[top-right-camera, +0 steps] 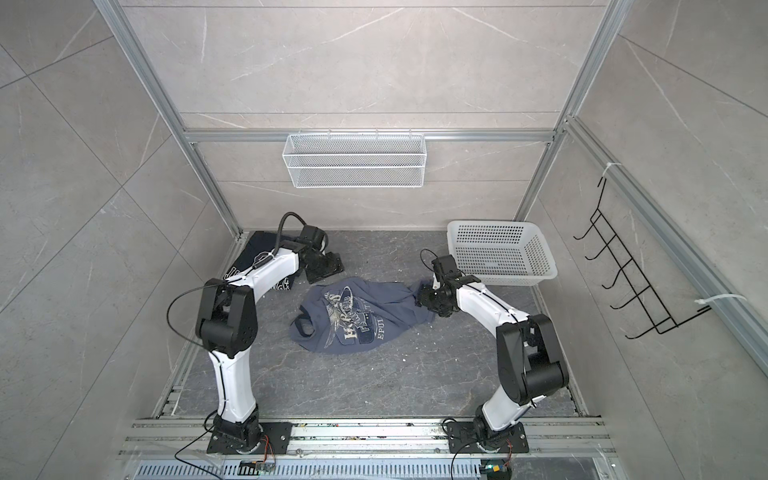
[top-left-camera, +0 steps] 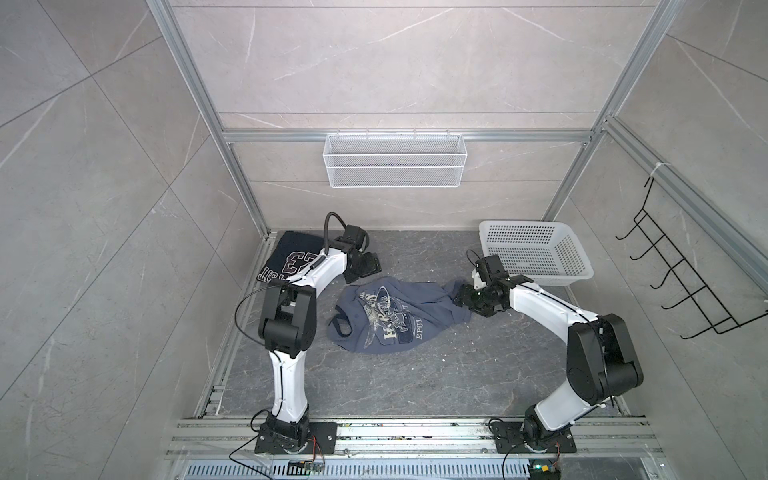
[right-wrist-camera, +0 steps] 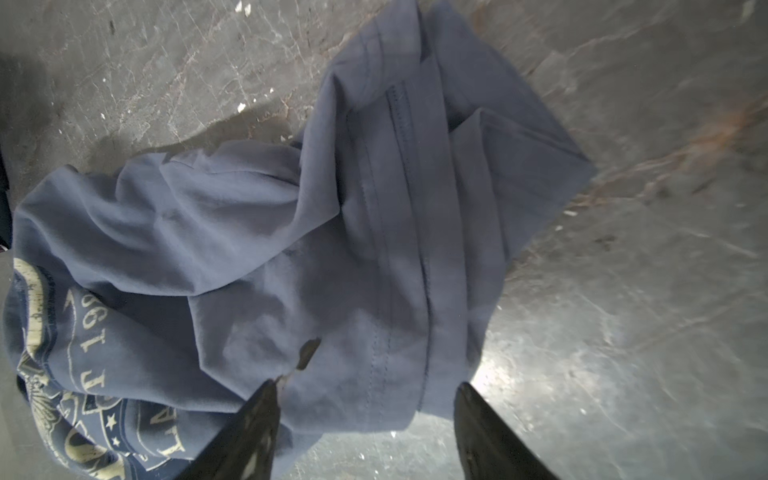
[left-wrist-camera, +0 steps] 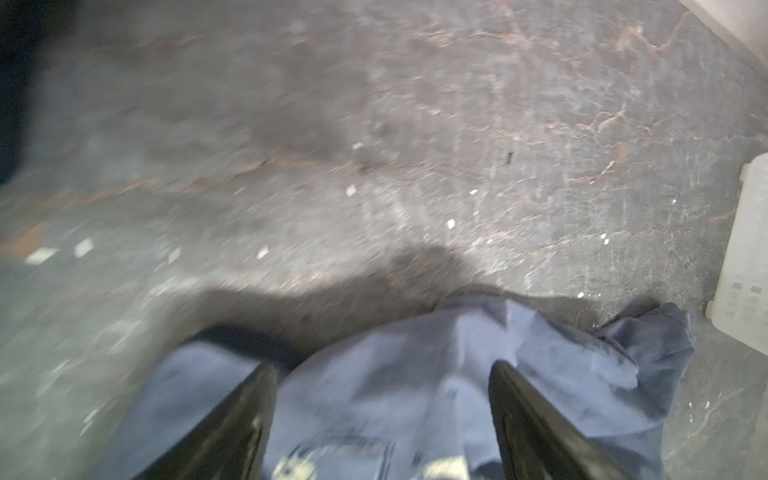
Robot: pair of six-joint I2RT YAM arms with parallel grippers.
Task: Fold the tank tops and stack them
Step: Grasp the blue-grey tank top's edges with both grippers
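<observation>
Right wrist cam: R gripper point(right-wrist-camera: 365, 383) w/ spread jaws straddling hem of slate-blue tank top point(right-wrist-camera: 291, 232). Left wrist cam, blurred: L gripper point(left-wrist-camera: 382, 365) w/ spread jaws above same cloth. Top views: slate-blue tank top crumpled mid table point(top-left-camera: 415, 386), graphic up; navy "23" tank top point(top-left-camera: 286, 257) at far-left corner.

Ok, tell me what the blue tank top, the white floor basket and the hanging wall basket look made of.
Blue tank top: soft matte knit, probably cotton jersey; it drapes in loose folds, with stitched hems.
White floor basket: moulded plastic, smooth; rigid walls with regular holes.
Hanging wall basket: white-coated metal mesh, it seems; thin wire frame, fine see-through grid.
</observation>
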